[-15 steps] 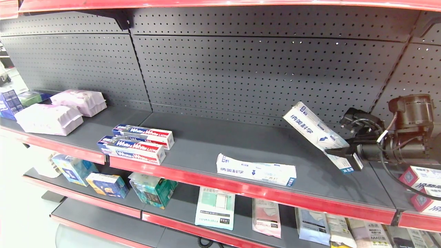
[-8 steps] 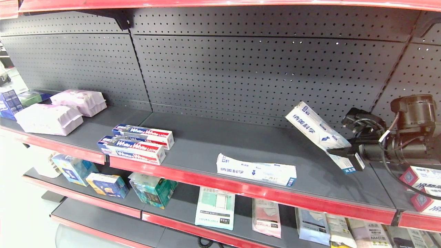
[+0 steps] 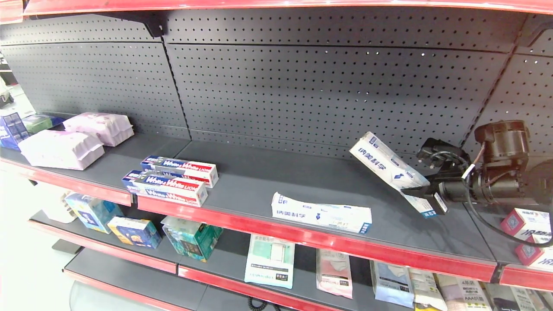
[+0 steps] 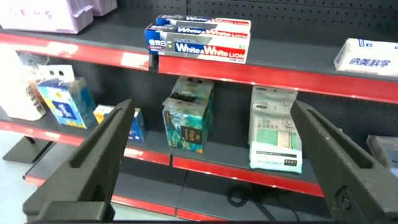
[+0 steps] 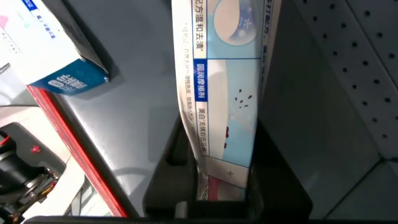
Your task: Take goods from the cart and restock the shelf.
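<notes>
My right gripper [image 3: 425,196] is shut on the lower end of a white-and-blue toothpaste box [image 3: 386,166]. It holds the box tilted, upper end to the left, above the right part of the dark shelf [image 3: 268,172]. In the right wrist view the box [image 5: 224,93] runs out from between the black fingers [image 5: 273,180]. A matching box [image 3: 321,213] lies flat near the shelf's red front edge. My left gripper [image 4: 211,155] is open with nothing between its fingers. It hangs in front of the lower shelves.
Two red-white-blue toothpaste boxes [image 3: 173,179] lie left of centre, and pale pink packs [image 3: 65,147] farther left. Red-and-white boxes [image 3: 527,224] sit on the neighbouring shelf section to the right. A perforated back wall [image 3: 302,86] closes the shelf. Bare shelf surface lies behind the flat box.
My right gripper has shifted a little to the left with the tilted box, and the box's upper end now sits slightly lower. Everything on the shelf has stayed in place.
</notes>
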`<state>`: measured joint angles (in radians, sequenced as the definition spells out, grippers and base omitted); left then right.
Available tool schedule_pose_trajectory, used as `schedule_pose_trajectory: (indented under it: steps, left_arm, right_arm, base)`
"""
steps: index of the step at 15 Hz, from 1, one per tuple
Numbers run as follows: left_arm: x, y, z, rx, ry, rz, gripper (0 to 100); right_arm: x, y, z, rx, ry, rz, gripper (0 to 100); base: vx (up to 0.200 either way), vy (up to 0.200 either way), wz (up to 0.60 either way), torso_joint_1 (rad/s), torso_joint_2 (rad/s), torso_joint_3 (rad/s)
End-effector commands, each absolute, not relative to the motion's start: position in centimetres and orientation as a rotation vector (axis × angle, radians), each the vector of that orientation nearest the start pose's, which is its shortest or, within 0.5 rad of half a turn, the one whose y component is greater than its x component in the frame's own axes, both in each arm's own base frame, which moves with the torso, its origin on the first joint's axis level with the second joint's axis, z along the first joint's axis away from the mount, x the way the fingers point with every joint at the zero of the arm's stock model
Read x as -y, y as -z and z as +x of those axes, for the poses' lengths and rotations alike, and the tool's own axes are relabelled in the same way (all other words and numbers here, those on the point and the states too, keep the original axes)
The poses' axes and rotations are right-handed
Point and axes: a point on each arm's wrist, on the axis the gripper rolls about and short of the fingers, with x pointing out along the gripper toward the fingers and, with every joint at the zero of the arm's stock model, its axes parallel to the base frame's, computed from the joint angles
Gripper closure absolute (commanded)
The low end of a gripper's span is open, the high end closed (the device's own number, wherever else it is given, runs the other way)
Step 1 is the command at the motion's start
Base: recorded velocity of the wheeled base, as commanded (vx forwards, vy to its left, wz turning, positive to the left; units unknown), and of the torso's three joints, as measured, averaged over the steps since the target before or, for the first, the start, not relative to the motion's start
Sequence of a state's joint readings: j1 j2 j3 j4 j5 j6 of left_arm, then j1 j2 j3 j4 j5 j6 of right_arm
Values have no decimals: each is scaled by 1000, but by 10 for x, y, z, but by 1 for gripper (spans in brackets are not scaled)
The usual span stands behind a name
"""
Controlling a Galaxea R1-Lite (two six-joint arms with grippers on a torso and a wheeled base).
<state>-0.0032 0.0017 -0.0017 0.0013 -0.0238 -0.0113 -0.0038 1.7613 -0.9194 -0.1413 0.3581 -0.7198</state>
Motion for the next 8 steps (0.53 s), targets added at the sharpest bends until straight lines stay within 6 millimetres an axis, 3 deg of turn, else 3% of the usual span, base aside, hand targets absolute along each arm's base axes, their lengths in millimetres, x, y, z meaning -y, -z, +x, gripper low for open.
schedule_pose_trajectory:
  steps: [1,4,8]
  left_arm:
    - [1,-76,-23,0,29,-6,0]
    - [1,-76,-23,0,29,-6,0]
    - [1,-76,-23,0,29,-6,0]
  right_arm:
    - [-9,-149,313,-529,-581,-564,100]
    - [-9,-141,333,-525,-595,-594,100]
    - [-20,-150,360,-450,-624,-669,100]
  base:
    - [0,0,0,0,0,0]
    - [0,0,0,0,0,0]
    - [0,0,0,0,0,0]
